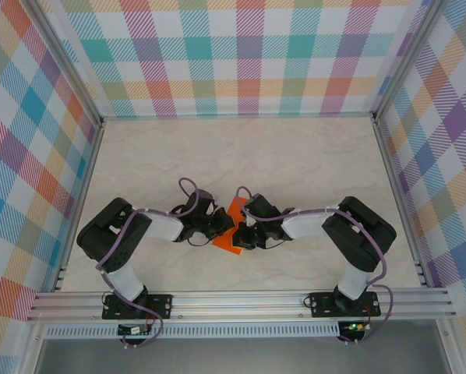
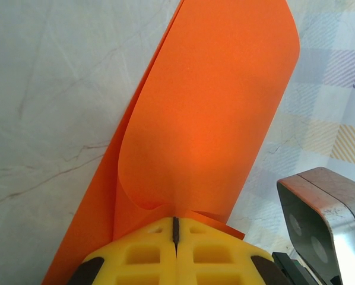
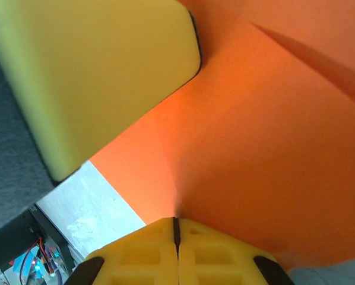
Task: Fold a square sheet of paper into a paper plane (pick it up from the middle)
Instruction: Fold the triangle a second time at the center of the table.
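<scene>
Orange paper, the paper plane in the making, sits between the two arms around the middle of the worktop, a little toward the near side. The left pincer is clamped on it, yellow jaws flush together with the sheet pinched between them. From that wrist the paper runs away as a long doubled panel, its upper layer bowing out in a soft curl and not lying flat. The right pincer grips the paper too, from the opposite side. One finger of the left pincer looms at its upper left, so the two holds are just beside each other. Whether the sheet's lower edge touches the surface I cannot tell.

This looks like a fold mid-way: layers brought over but no sharp crease set. The next move likely calls for laying the curled layer down edge to edge and pressing along the fold, with both arms moving together so the close grips do not tear or skew the paper.

The worktop is pale and marble-veined. Pastel plaid panels wall it left, right and far, and an aluminium rail along the near edge carries the arm bases.
</scene>
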